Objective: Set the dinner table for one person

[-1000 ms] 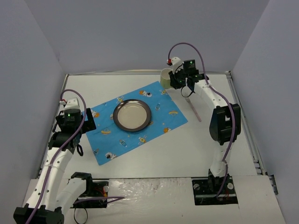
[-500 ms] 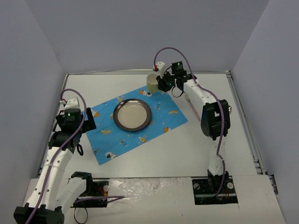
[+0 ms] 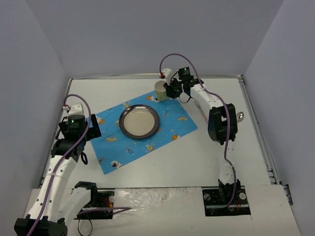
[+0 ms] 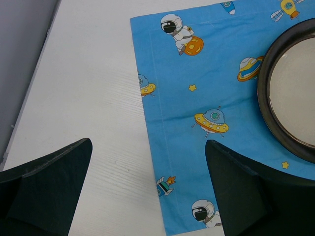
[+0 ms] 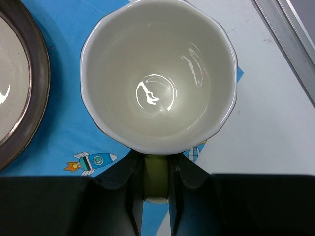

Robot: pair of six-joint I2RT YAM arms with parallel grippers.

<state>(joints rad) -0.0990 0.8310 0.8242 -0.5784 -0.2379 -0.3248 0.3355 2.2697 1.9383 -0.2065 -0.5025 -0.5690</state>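
Note:
My right gripper point(image 3: 170, 91) point(image 5: 156, 172) is shut on the handle of a pale green mug point(image 3: 161, 91) point(image 5: 158, 77), holding it upright over the far corner of the blue space-print placemat point(image 3: 142, 128) point(image 5: 74, 142). A dark-rimmed plate point(image 3: 139, 121) point(image 4: 290, 98) point(image 5: 19, 83) lies on the placemat's middle. The placemat lies on the white dinner table point(image 3: 221, 152) point(image 4: 83, 113). My left gripper point(image 3: 81, 157) point(image 4: 147, 191) is open and empty, over the placemat's left edge.
A pink chopstick-like stick point(image 3: 203, 114) lies right of the placemat, partly hidden by my right arm. A spoon end point(image 3: 239, 116) shows beside the right arm. Lavender walls enclose the table; a metal rail point(image 3: 256, 123) runs along the right edge.
My right gripper has carried the mug leftward and lowered it from the table's far right area to over the placemat's far corner. The left arm has not moved.

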